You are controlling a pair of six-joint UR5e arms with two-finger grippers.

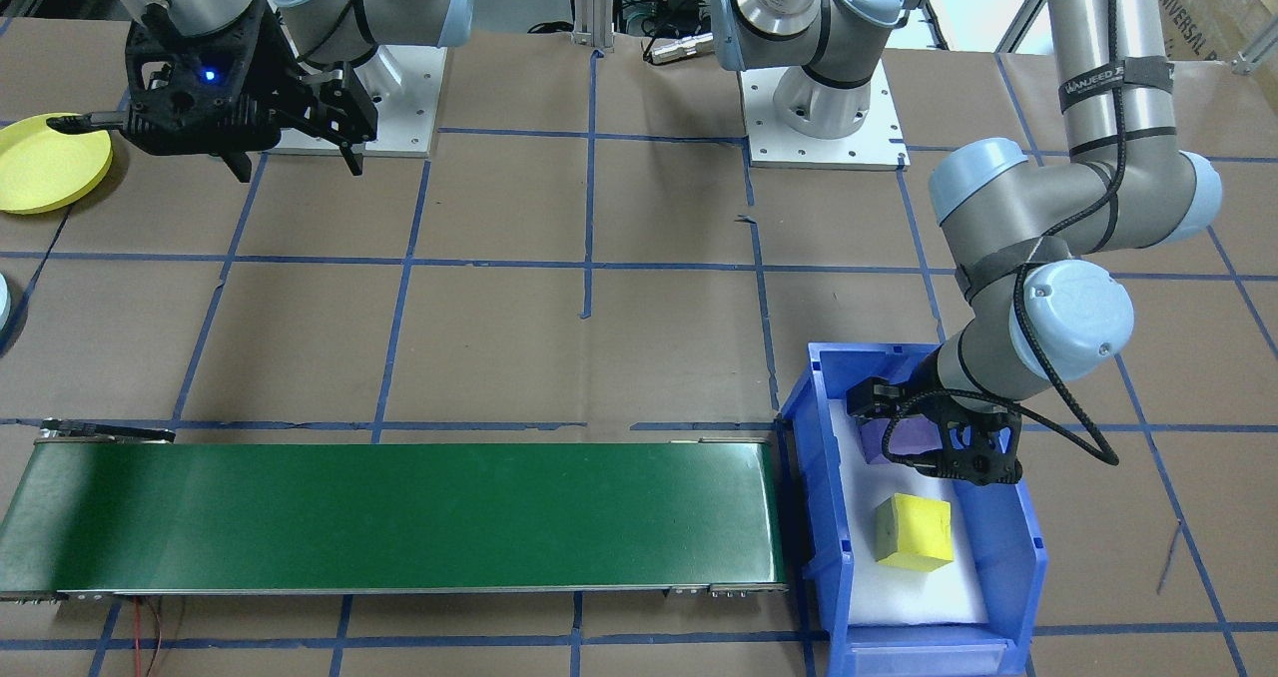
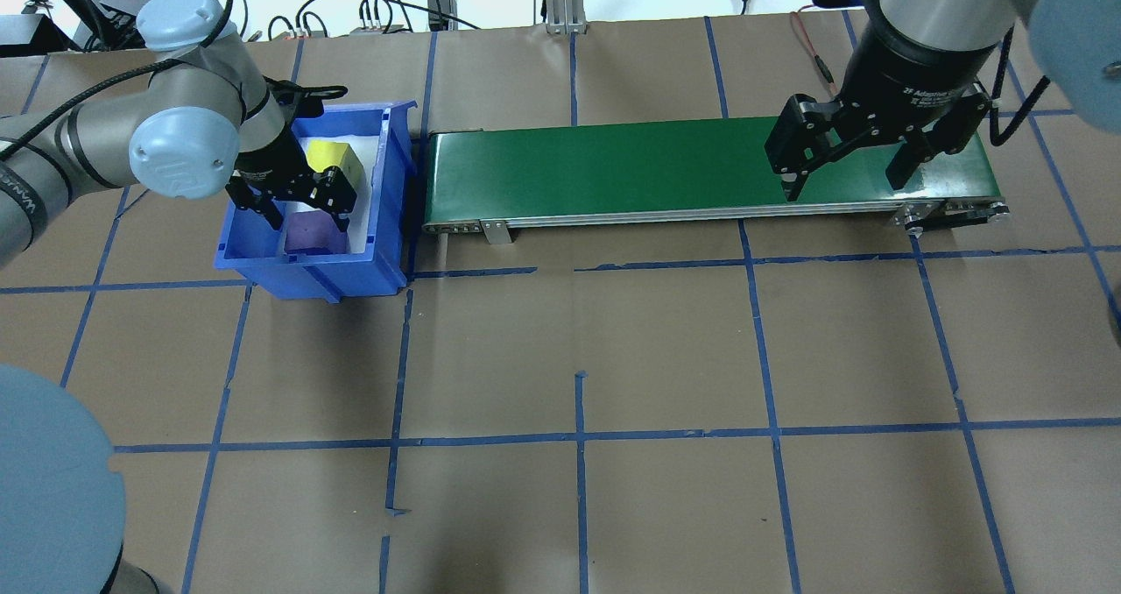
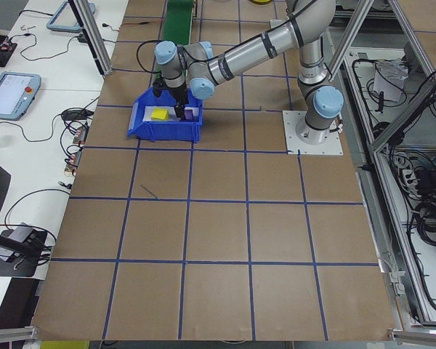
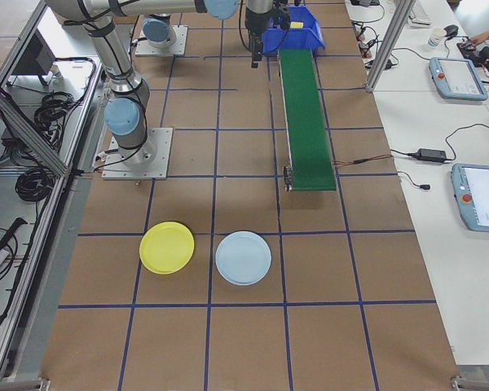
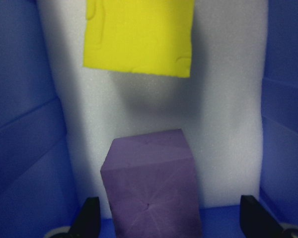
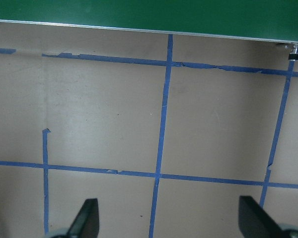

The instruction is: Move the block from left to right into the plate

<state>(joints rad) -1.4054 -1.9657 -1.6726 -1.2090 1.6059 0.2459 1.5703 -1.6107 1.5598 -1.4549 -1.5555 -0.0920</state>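
Purple block (image 5: 151, 186) between spread left gripper (image 2: 293, 204) fingers (inside blue bin (image 2: 396, 191)); right gripper (image 2: 848, 169) spread above bare table beside belt (image 2: 613, 169).

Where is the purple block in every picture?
Front-facing: purple block in the blue bin, partly behind the left claw.
Overhead: bin's near end.
Exterior left: far off, in the bin.
Exterior right: cannot tell.
Left wrist: bottom centre.
Right wrist: not in it.
Shared landmark: the bin.
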